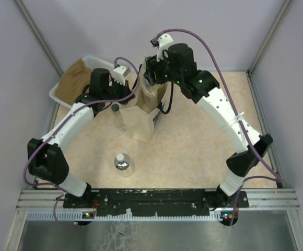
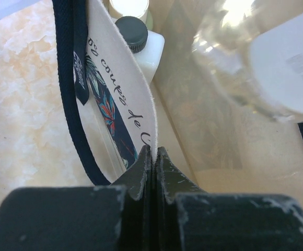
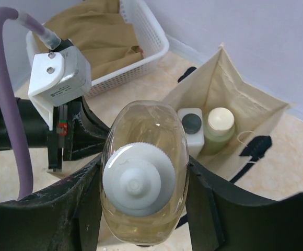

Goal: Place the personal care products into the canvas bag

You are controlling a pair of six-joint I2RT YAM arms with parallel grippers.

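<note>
The canvas bag [image 3: 235,89] stood upright in the middle of the table, with its mouth open. Two bottles were already inside it, side by side in one corner: the square whitish bottle [image 3: 191,129] and the olive-green bottle [image 3: 219,125]. My right gripper [image 3: 143,201] squeezed the amber bottle [image 3: 143,151] from both sides and held it just above the bag's mouth, not yet let go. My left gripper [image 2: 153,155] was pinched tight on the bag's rim, I think to keep the mouth open.

So I judged the job about half done: two in, one on the way, two left. The slim clear bottle [image 1: 119,117] stood on the table just beside the bag. The silvery round bottle [image 1: 122,162] stood nearer to my bases, apart from the bag.

The white basket [image 1: 96,61] with the brown cloth [image 1: 73,83] sat off to the left, behind my left arm. My left wrist was close to the bag's mouth, so there was little room for dropping the bottle. The black handle [image 2: 68,99] hung outside.
</note>
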